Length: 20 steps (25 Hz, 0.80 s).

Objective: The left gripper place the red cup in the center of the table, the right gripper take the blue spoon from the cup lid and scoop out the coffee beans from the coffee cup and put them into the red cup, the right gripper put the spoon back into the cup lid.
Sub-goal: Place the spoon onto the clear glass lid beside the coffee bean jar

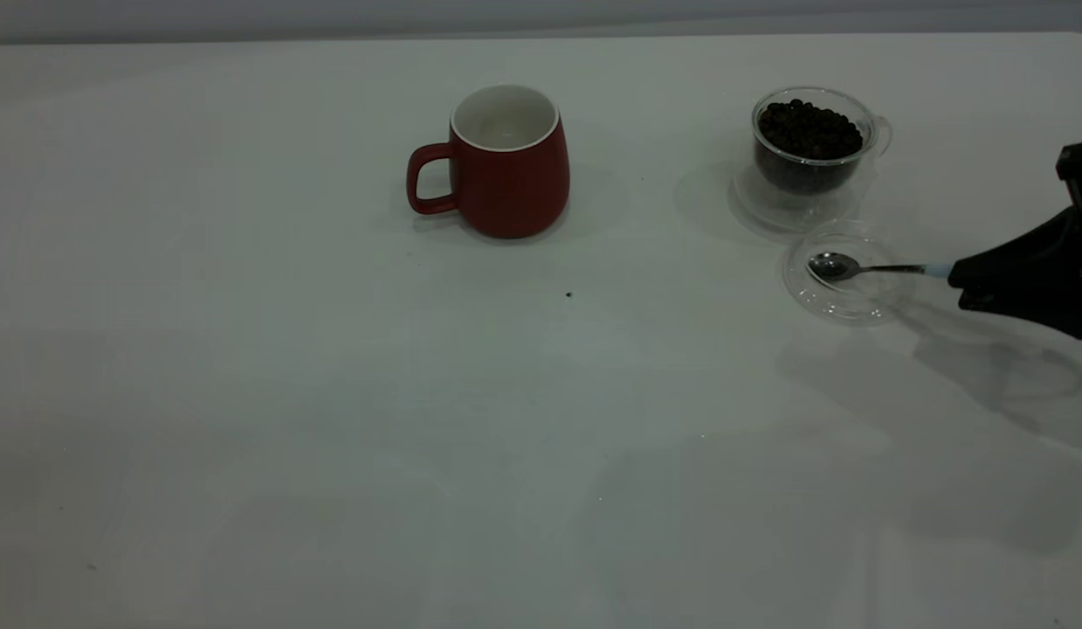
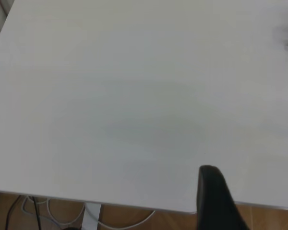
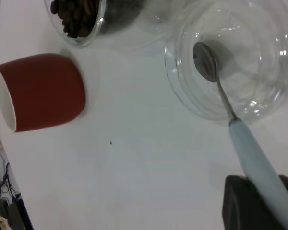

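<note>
The red cup (image 1: 510, 175) stands upright near the middle of the table (image 1: 331, 393), handle to the left, white inside; it also shows in the right wrist view (image 3: 43, 91). At the right, the glass coffee cup (image 1: 811, 148) holds the coffee beans (image 1: 807, 129). In front of it lies the cup lid (image 1: 846, 307), with the blue spoon (image 1: 842, 266) resting its bowl in it. My right gripper (image 1: 955, 279) is shut on the spoon's pale handle (image 3: 249, 153). My left gripper (image 2: 252, 179) hangs open and empty over the table's edge, outside the exterior view.
A clear glass saucer (image 1: 759, 210) sits under the coffee cup. One dark speck (image 1: 568, 294) lies in front of the red cup. Past the table's edge, the left wrist view shows wooden floor with cables (image 2: 43, 211).
</note>
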Available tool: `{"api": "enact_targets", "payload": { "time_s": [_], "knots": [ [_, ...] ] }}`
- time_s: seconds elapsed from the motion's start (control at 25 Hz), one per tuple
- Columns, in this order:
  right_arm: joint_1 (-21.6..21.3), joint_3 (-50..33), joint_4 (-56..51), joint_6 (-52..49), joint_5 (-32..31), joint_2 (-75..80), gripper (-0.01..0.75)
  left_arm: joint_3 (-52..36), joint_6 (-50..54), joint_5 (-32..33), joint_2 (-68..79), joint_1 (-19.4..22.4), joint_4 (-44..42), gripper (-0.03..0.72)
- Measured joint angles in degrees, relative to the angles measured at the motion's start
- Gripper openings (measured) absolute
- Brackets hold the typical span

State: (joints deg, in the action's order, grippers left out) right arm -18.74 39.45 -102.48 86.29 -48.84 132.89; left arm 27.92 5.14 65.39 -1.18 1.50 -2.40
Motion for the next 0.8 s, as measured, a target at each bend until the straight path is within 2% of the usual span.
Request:
{"api": "enact_targets", "payload": {
  "time_s": [0.32, 0.8],
  "knots": [
    [0.00, 3.88, 0.00, -0.49, -2.82, 3.07, 0.110, 0.00, 0.07, 0.00, 0.00, 0.00, 0.00, 0.445],
    [0.00, 4.07, -0.07, -0.54, -4.83, 6.05, 0.110, 0.00, 0.07, 0.00, 0.00, 0.00, 0.00, 0.445]
  ]
}}
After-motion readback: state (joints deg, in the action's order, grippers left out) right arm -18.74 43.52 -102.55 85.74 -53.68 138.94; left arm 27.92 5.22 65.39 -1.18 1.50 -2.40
